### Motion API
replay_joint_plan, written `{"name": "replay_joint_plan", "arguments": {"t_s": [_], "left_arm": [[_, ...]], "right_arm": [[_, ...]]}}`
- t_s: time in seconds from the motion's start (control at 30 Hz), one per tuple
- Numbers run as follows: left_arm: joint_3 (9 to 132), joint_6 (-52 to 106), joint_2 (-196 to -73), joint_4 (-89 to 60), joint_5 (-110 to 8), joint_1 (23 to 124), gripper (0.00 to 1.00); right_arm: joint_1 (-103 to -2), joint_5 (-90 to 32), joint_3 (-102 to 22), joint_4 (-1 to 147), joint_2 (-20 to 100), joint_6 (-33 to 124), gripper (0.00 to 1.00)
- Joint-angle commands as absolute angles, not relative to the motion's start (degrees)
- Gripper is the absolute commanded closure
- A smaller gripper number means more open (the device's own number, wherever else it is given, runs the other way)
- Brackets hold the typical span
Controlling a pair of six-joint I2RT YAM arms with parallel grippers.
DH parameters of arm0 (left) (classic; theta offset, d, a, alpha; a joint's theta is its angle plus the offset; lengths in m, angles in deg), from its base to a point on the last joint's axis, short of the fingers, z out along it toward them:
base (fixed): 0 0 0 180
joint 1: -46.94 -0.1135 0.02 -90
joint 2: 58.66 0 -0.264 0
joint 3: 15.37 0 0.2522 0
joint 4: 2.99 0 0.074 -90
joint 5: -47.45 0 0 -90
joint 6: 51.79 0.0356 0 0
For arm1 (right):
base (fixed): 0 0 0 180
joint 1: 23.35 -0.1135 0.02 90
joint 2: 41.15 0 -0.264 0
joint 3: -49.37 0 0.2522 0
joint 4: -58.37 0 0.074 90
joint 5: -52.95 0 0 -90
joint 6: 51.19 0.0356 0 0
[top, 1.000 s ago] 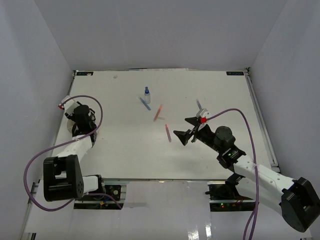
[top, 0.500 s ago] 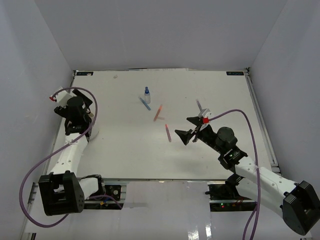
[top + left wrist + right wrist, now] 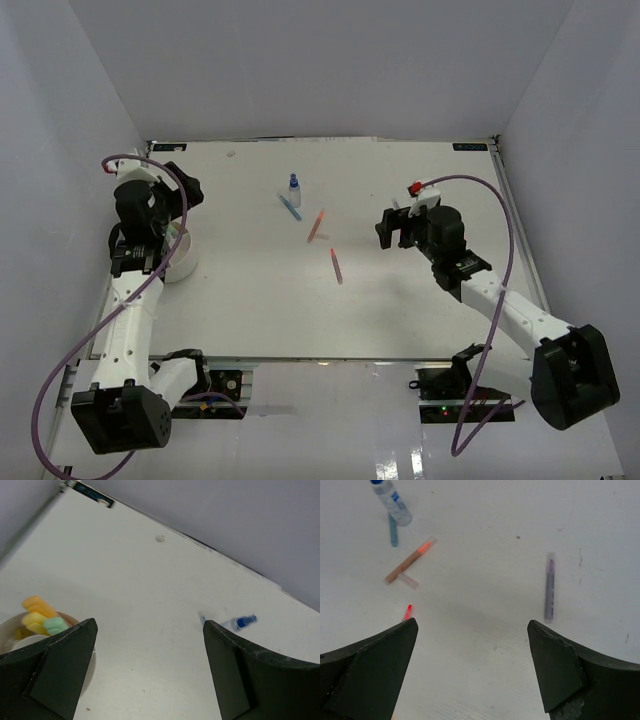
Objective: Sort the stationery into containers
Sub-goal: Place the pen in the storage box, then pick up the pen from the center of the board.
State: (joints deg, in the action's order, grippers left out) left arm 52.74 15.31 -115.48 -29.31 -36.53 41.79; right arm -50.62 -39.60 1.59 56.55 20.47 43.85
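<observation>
**Two wide-open grippers hovering over scattered stationery**

Four pens are lying loose on the white table (image 3: 250, 300): blue pen (image 3: 289, 208), orange pen (image 3: 317, 225), red pen (image 3: 336, 266) and purple pen (image 3: 549, 586), with one bottle (image 3: 294, 187) beside the blue. The left gripper (image 3: 150, 630) is hanging above the round dish (image 3: 183, 268) at the left edge. The right gripper (image 3: 472, 625) is tilted nearly level near the purple pen. Both are gaping, gripping nothing.

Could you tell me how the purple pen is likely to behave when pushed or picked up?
The purple pen looks slim and round, so a sideways push would probably roll it. Straight and thin, it is likely stiff and light.
</observation>
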Motion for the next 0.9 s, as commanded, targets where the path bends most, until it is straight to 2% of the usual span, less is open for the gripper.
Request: {"name": "replay_joint_plan", "arguments": {"t_s": [0.0, 0.07, 0.1, 0.2, 0.3, 0.5, 0.57, 0.67, 0.8, 0.87], "left_arm": [[54.6, 15.3, -115.9, -32.6, -55.8, 41.8, 0.02], [54.2, 14.4, -116.8, -32.1, -60.5, 41.8, 0.02], [53.2, 14.4, -117.0, -31.5, -64.0, 42.0, 0.02], [49.8, 14.5, -117.5, -29.2, -67.8, 42.5, 0.02], [46.9, 15.5, -117.5, -27.7, -69.2, 42.9, 0.02], [45.4, 16.4, -117.8, -27.2, -70.1, 43.9, 0.02], [45.4, 16.3, -117.9, -27.2, -70.1, 44.1, 0.02], [45.4, 16.6, -118.2, -27.3, -70.1, 44.2, 0.02], [45.3, 16.7, -118.3, -27.4, -70.0, 44.4, 0.02], [45.3, 16.8, -118.4, -27.4, -70.0, 44.4, 0.02]], "right_arm": [[-46.7, -42.6, -4.0, 63.7, 25.3, 47.0, 0.03], [-43.8, -41.8, -5.7, 64.4, 29.4, 47.2, 0.00], [-42.9, -41.5, -7.5, 65.4, 31.0, 47.3, 0.05], [-38.5, -39.7, -11.5, 66.3, 37.2, 47.6, 0.09], [-36.6, -38.5, -15.3, 67.1, 43.4, 47.1, 0.17], [-36.5, -38.8, -22.8, 69.4, 55.1, 44.6, 0.22], [-36.4, -38.7, -24.6, 70.5, 57.5, 44.3, 0.24], [-36.4, -39.2, -26.8, 71.3, 61.1, 44.0, 0.36], [-36.4, -40.9, -28.1, 71.8, 64.1, 43.9, 0.38], [-36.4, -41.0, -28.8, 72.0, 65.7, 43.8, 0.43]]}}
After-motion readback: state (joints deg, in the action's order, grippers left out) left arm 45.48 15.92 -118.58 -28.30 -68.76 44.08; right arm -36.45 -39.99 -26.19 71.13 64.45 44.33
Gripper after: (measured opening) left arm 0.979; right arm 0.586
